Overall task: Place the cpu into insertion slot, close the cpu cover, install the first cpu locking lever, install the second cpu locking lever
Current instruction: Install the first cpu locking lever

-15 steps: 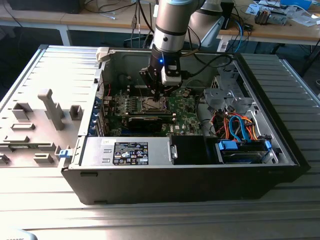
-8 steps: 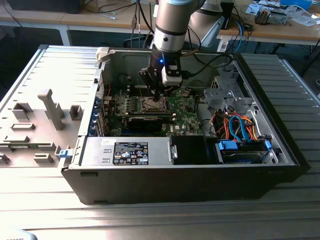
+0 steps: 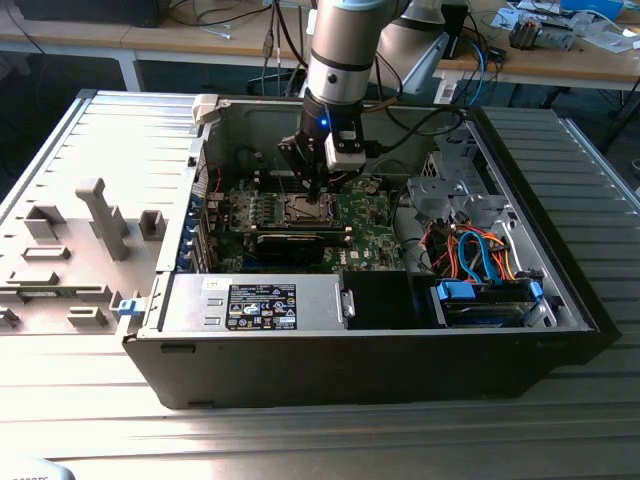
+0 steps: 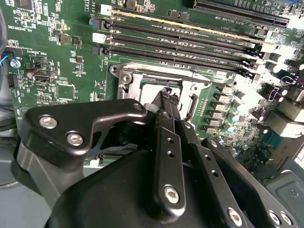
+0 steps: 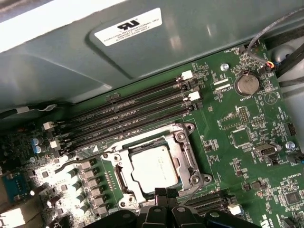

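An open computer case [image 3: 180,330] lies on its side on the slatted metal table [image 3: 300,440], a set of grey holders and blocks beside it toward the exterior view's left. The arm reaches down into the case, and the pincer [image 3: 318,192] sits low over the green motherboard [image 3: 365,215], right at the socket.

In the first wrist view the cpu [image 5: 154,167] lies flat inside the insertion slot [image 5: 124,179], its silvery top showing through the central window of the cpu cover [image 5: 183,154], which is folded down over it. A thin wire locking lever [image 5: 76,161] stands up from one corner of the socket, its end high above the board toward the row of capacitors. The long black memory slots [image 5: 128,111] lie parallel just beyond the socket, and a round coin battery [image 5: 247,84] sits well apart near the board's edge.

In both wrist views the pincer's fingertips [image 4: 166,95] are pressed together at the near rim of the cover, pinching nothing that can be made out; whether they touch the metal I cannot tell.
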{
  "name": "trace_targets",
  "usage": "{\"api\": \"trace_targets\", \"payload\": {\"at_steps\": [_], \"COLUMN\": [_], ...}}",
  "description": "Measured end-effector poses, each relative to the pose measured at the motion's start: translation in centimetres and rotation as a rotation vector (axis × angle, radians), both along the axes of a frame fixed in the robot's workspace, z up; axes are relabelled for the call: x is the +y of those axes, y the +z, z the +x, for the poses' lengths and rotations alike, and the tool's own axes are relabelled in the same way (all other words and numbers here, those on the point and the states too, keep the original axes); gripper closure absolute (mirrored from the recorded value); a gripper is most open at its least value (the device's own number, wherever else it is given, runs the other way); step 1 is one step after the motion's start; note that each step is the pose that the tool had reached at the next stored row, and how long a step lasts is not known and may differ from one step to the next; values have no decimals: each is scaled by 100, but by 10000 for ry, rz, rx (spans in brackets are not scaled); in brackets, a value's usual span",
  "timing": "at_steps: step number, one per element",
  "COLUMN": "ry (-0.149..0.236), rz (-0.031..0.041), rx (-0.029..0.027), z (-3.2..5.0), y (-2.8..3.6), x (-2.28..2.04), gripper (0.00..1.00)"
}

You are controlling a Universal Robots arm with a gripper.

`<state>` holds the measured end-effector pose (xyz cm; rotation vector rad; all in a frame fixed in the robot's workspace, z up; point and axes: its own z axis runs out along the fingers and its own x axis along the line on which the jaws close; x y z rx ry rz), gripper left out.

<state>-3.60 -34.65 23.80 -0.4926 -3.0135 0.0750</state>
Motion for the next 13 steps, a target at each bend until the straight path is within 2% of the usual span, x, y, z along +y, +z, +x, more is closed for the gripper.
{"api": "trace_targets", "payload": {"at_steps": [3,4,5,9,13], "ry": [53,114,185,1221,1613], "rz": [552,766,820,827,827], "rx": [0,1,3,47,63], "z": [0,0,0,0,0], "y": [0,0,0,0,0], "x": [0,0,0,-1,0], "gripper": [89,89,89,89,89]}}
